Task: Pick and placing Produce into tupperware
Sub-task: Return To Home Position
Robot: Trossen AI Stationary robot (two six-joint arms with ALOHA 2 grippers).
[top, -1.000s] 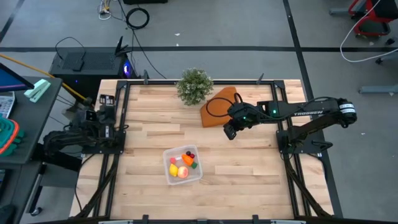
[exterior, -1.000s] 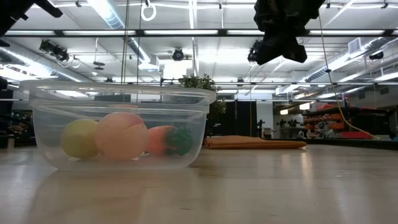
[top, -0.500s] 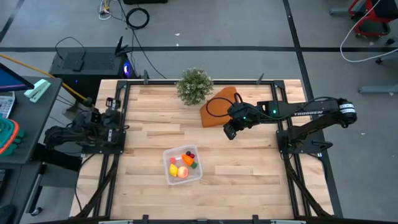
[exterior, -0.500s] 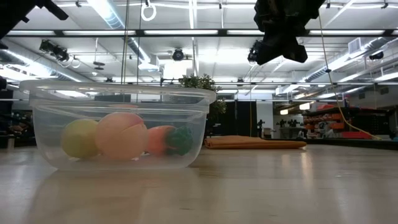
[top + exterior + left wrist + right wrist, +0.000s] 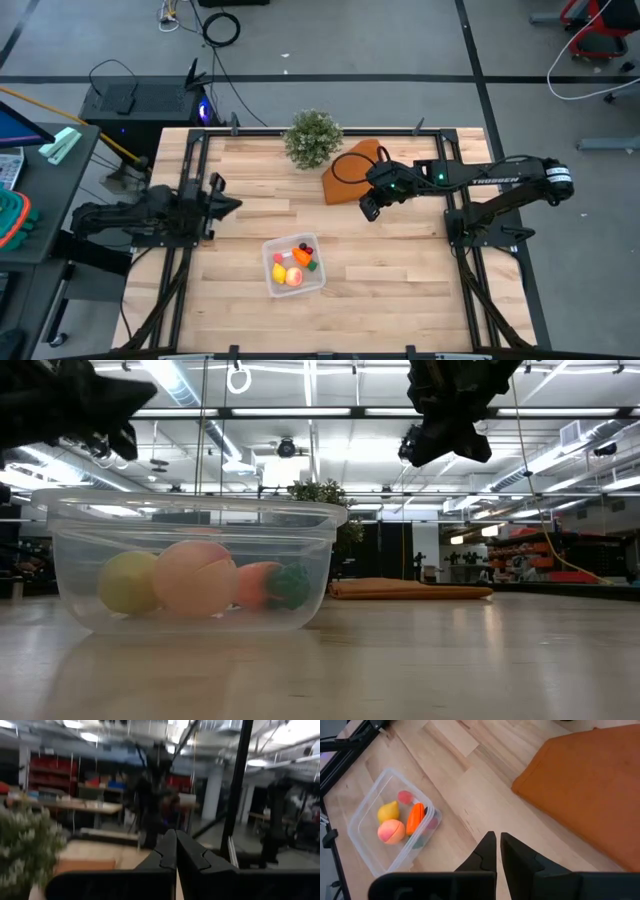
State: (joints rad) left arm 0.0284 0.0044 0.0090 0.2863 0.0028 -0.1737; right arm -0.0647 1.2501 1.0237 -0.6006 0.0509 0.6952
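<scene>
The clear tupperware (image 5: 294, 266) stands on the wooden table near its front middle. Inside lie the produce: a yellow lemon (image 5: 388, 812), an orange carrot (image 5: 415, 818), a peach-pink ball (image 5: 391, 831) and a small red bit (image 5: 405, 796). In the low view the lemon (image 5: 128, 582), ball (image 5: 194, 578) and carrot (image 5: 258, 584) rest on the container's floor. My left gripper (image 5: 232, 204) is shut, holds nothing, and hovers at the table's left edge, left of the tupperware. My right gripper (image 5: 366, 212) hangs shut and empty above the table, to the far right of the tupperware.
A bushy green plant (image 5: 312, 138) stands at the far middle. A big orange-brown wedge (image 5: 355, 170) lies beside it, under my right arm. Black frame rails (image 5: 188, 190) run along both table sides. Bare wood lies around the tupperware.
My left gripper has tipped down from pointing steeply up to nearly level. It has also swung out from the folded arm toward the table's right, so it now reaches over the left edge and shows at the low view's top left. It stays shut.
</scene>
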